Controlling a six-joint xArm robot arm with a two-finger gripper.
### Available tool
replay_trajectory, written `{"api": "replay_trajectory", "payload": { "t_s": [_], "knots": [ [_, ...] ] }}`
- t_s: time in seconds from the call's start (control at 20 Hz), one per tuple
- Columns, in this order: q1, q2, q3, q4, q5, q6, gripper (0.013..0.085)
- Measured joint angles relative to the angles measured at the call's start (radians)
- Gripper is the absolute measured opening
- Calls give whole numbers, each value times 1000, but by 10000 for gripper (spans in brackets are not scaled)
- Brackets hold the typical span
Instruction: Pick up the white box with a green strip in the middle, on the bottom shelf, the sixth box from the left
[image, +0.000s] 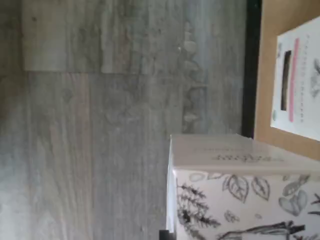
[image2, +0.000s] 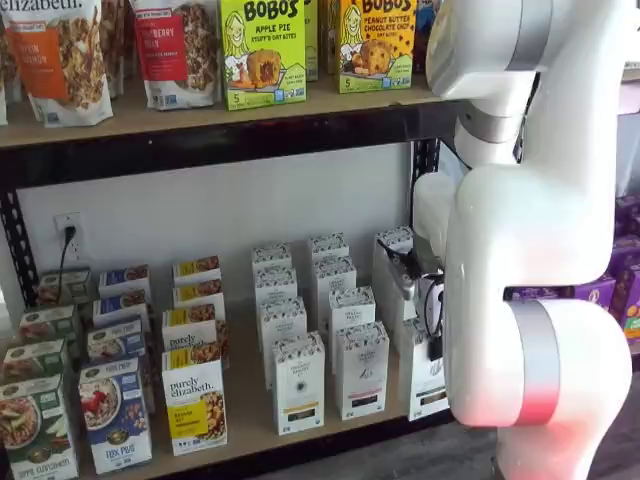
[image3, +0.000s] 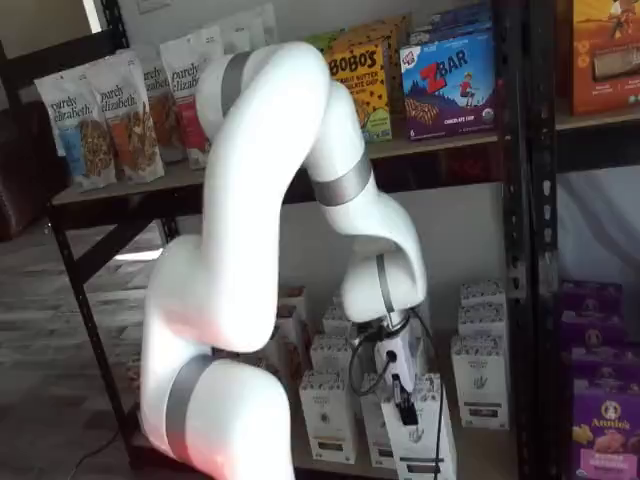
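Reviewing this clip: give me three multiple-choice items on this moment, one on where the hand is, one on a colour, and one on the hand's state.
1. Where is the hand?
A. At the Bobo's boxes on the upper board
B. On top of a white carton at the bottom shelf's front
C. By the purple boxes

2. In the wrist view, what colour is the strip on the carton lying on the tan board?
A. Pink
B. Blue
C. Yellow

3. How is the hand?
A. Open above the cartons
B. Out of every view
C. Closed on a carton

Key:
1. B: the hand sits on the white box with a green strip at the bottom shelf.
2. A: the carton bears a pink strip.
3. C: the black fingers grip the box top with no gap showing.
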Motion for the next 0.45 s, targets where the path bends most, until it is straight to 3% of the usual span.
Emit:
{"api": "replay_trajectory", "payload": {
  "t_s": [0.1, 0.3, 0.45],
  "knots": [
    [14, -54, 46, 18, 16, -4, 530],
    [58, -167, 132, 98, 65, -39, 530],
    [80, -225, 176, 119, 83, -39, 530]
  ]
}}
